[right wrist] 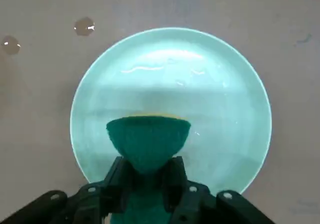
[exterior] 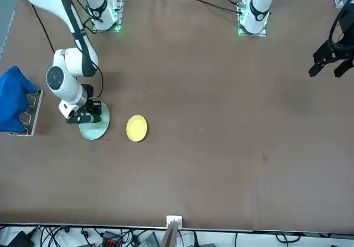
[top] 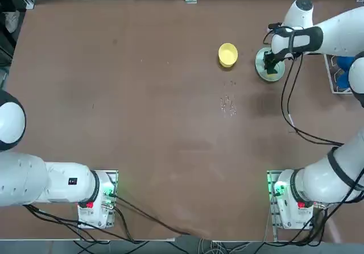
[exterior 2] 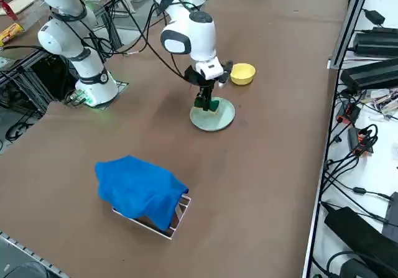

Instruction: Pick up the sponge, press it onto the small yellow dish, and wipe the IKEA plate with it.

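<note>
The right gripper's fingers (right wrist: pixel 172 176) are clenched on the sponge (right wrist: pixel 148 144), pinching its middle so that the dark green face bulges out beyond the fingertips and a thin line of yellow foam shows along its far edge. The right gripper (exterior 2: pixel 205 99) points straight down over the IKEA plate (right wrist: pixel 225 108), with the sponge held over the plate's inner surface; whether it presses on the plate cannot be told. In the top view the plate (top: pixel 263 72) lies on the brown table (top: pixel 142 106) toward the far right, and the small yellow dish (top: pixel 227 54) stands just beside it on the left, apart from it. A blue cloth (exterior 2: pixel 140 188) covers a small rack near the table's right edge.
</note>
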Controlling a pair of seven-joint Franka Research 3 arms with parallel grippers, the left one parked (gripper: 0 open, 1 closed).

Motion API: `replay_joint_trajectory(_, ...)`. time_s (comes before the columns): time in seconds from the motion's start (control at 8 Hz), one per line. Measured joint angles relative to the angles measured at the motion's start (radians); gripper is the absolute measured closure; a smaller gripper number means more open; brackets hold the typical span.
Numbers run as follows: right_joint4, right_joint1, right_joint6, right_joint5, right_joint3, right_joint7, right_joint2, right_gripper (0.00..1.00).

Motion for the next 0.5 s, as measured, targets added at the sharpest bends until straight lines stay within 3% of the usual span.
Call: replay_joint_trajectory(0.5,0.000,-0.015,0.042,0.000,-0.001,-0.004,0.032,0.65)
